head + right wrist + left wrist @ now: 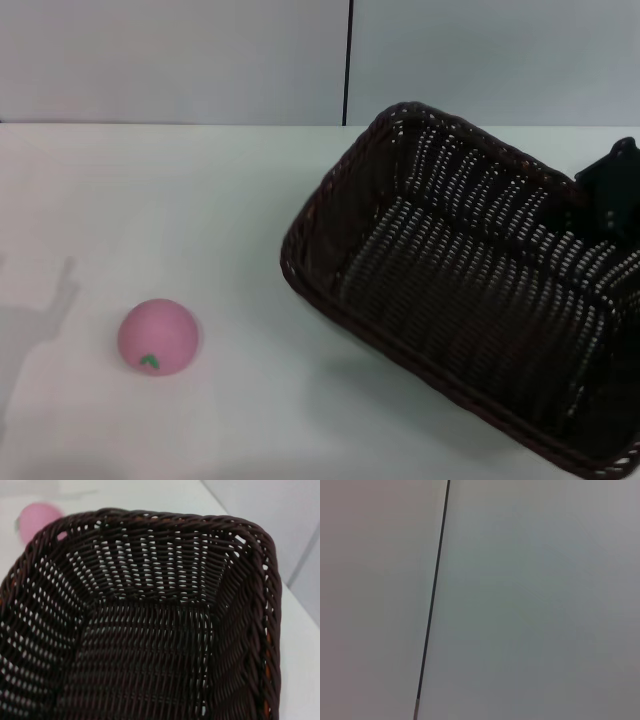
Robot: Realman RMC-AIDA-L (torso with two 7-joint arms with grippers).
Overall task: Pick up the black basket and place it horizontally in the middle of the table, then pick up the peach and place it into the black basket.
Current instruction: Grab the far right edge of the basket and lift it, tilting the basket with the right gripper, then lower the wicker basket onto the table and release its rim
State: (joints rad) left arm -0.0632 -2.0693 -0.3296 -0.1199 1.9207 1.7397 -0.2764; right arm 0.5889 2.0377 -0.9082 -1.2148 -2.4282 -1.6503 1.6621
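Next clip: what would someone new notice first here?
The black basket dominates the table's right side, set askew, with the right claw at its far right rim. The small pink peach sits alone on the near left, well apart from the basket.

A dark woven black basket (470, 300) sits on the right side of the white table (150, 200), turned at an angle, its open top up and its inside empty, one end running out of the head view. The pink peach (158, 337), green mark facing forward, lies well apart to the left.
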